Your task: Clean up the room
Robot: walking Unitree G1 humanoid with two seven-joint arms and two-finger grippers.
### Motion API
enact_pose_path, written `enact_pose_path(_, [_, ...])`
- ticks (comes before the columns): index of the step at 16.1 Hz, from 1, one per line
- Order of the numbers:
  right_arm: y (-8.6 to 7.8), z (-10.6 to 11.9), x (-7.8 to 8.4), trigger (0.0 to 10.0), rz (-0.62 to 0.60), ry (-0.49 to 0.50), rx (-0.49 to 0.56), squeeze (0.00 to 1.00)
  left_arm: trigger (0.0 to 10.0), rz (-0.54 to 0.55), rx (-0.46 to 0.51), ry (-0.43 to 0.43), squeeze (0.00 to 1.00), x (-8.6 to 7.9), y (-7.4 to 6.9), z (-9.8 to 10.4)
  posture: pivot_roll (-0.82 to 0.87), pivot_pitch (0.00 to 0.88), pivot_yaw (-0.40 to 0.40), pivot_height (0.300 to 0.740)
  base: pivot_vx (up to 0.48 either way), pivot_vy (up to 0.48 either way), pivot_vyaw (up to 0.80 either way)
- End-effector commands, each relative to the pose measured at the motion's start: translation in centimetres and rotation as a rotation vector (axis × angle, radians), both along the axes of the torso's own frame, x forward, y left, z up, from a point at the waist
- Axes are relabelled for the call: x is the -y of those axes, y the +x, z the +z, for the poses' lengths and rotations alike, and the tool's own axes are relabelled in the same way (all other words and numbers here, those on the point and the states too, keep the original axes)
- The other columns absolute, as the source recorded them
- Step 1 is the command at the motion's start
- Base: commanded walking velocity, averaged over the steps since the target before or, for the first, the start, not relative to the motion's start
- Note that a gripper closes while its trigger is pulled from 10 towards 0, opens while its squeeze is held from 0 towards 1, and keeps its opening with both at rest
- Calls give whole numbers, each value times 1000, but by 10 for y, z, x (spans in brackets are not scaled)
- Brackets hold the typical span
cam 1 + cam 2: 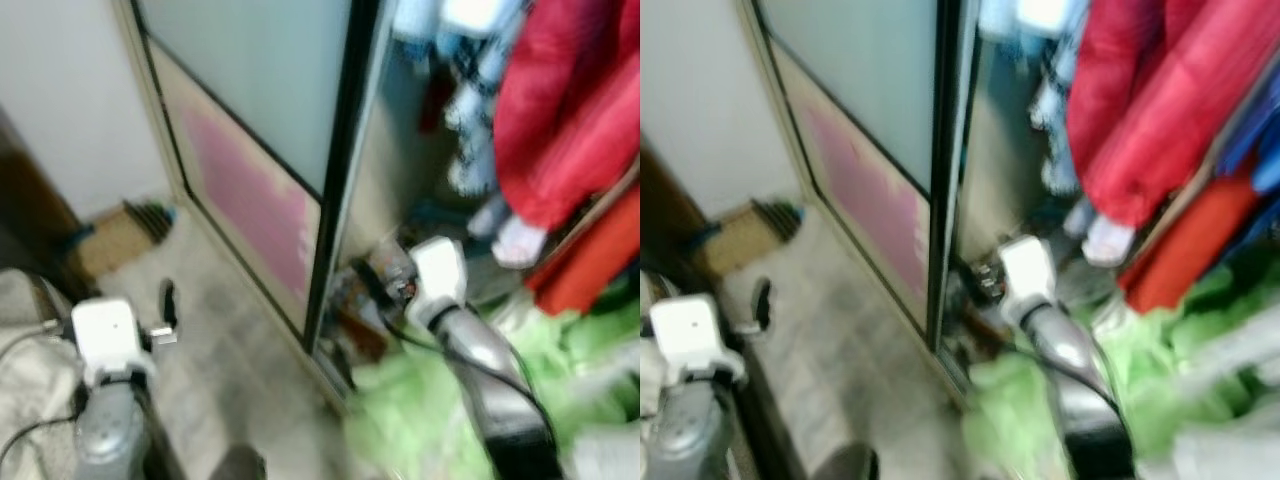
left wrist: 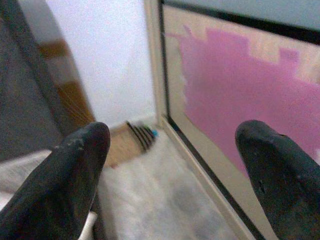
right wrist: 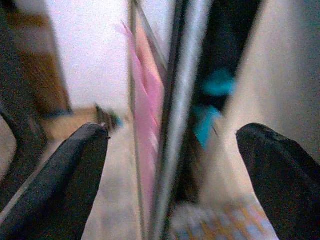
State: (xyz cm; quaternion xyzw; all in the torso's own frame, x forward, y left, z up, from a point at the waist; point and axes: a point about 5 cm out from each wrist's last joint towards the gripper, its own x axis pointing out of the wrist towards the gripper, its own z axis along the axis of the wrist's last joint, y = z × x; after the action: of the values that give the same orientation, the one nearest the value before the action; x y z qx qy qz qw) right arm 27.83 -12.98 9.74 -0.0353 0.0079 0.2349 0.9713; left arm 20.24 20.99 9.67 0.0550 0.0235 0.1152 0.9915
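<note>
Standing nearest, the robot's left gripper (image 1: pixel 170 305) is held low over the pale floor (image 1: pixel 215 375), its two black fingers (image 2: pixel 70 180) spread well apart with nothing between them, pointed toward the foot of a sliding wardrobe door (image 1: pixel 255 200) with a pink panel below and a grey-green one above. On the other side the right gripper (image 3: pixel 172 165) is up by the dark edge of that door (image 3: pixel 175 115), its fingers (image 3: pixel 60 175) also wide apart and empty, one to either side of the door's edge as its wrist camera sees it; whether they touch the door cannot be told. Around the right arm lies a heap of light green cloth (image 1: pixel 420 410), spread on the floor at the mouth of the open wardrobe. Inside the wardrobe, some small cluttered things (image 1: pixel 375 280) sit on the bottom, too blurred to name. Above them hang a bulky red garment (image 1: pixel 570 110), an orange-red one (image 1: pixel 590 260) beneath it, and something white and blue (image 1: pixel 470 100) further in. Off toward the far wall, a brown mat (image 1: pixel 115 240) lies in the corner beside a white wall (image 1: pixel 70 90), with a dark ridged object (image 1: pixel 150 215) at its end
</note>
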Motion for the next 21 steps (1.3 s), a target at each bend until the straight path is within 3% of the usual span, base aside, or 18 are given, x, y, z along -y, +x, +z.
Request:
enact_pose_path(1, [-2,-8,11,10000,-62,-24,-18,0,10000,-38,4,-2,0,5,3,2,50,0,-17,740,0,0,494])
enact_pose_path(2, [-1,-8,6,10000,-81,-21,-5,0,10000,-68,21,6,0,5,12,9,50,0,-1,740,0,0,0])
enact_pose_path(5, [1,-8,12,10000,-125,-48,6,0,10000,-114,44,7,0,7,18,14,30,0,-20,740,0,0,0])
enact_pose_path(7, [-3,-15,24,10000,-168,-92,-2,0,10000,-62,47,64,0,-6,9,18,18,0,-22,740,0,0,275])
enact_pose_path(8, [-5,-20,30,10000,-194,-101,-14,0,10000,-46,25,53,0,-9,6,14,16,0,-16,740,0,0,725])
enact_pose_path(10, [-8,-27,39,10000,-252,-112,-38,0,10000,-94,-67,37,0,-1,-3,-4,3,0,1,740,0,0,800])
enact_pose_path(12, [-7,-24,41,10000,-285,-109,-16,0,10000,-118,-93,8,0,10,-8,-13,0,0,7,740,0,0,800])
enact_pose_path(14, [-1,-18,38,10000,-266,-120,16,0,10000,-99,-34,8,0,18,-2,-4,2,0,-4,740,0,0,800])
enact_pose_path(19, [2,-18,34,10000,-233,-115,1,0,10000,-70,-13,35,0,15,-13,0,34,0,-42,740,0,0,800])
enact_pose_path(21, [1,-19,34,10000,-233,-114,1,0,10000,-56,-13,-1,0,17,-13,1,41,0,-39,740,0,0,800])
